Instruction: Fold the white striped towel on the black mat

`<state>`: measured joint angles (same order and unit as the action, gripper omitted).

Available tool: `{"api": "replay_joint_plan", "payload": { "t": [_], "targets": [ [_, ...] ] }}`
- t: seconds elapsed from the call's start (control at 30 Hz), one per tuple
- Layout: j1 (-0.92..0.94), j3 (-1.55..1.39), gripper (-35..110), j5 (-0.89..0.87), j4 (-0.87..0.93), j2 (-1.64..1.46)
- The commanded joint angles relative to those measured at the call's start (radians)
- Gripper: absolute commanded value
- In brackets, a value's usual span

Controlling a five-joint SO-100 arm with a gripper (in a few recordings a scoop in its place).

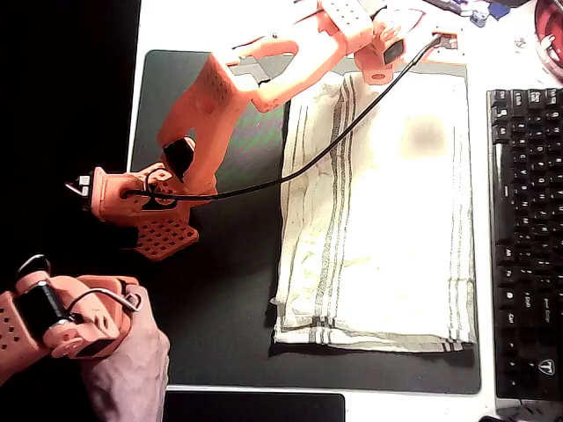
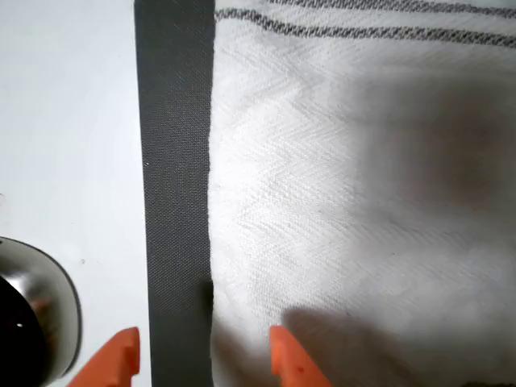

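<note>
Judging from how the cloth lies, the white striped towel (image 1: 387,211) is already doubled over once: in the overhead view it covers the right half of the black mat (image 1: 220,290), with a layered edge at its lower left and stripe bands running down its left and right sides. The orange arm reaches toward the upper right of that frame, and the end effector (image 2: 201,355) appears at the bottom of the wrist view, its two orange fingertips (image 2: 286,359) spread apart and holding nothing; one tip is over the cloth, the other beyond the strip of mat, so they straddle the towel's edge. I judge the step in hand to be the approach for another fold. The next move calls for lowering until the tips pinch the edge, both layers together if possible, then lifting it and carrying it across the cloth. How high the tips are above the cloth is hard to tell, because the wrist picture is blurred there. A black cable (image 1: 290,171) crosses the towel, and a black keyboard (image 1: 526,237) lies on the white surface (image 2: 64,121) at the right of the overhead frame. Its key legends are too small to read, and a white logo shows at its lower right.
</note>
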<state>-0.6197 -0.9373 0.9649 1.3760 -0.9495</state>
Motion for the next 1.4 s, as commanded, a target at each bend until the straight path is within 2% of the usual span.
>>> {"api": "replay_joint_plan", "payload": {
  "t": [0.0,0.47,0.8,1.37],
  "targets": [
    [-0.005,0.031,21,0.012,0.020,0.003],
    [0.002,-0.023,19,0.069,-0.006,0.086],
    [0.025,-0.046,0,0.141,0.020,0.115],
    [0.021,-0.032,0,0.150,0.107,-0.078]
  ]
}}
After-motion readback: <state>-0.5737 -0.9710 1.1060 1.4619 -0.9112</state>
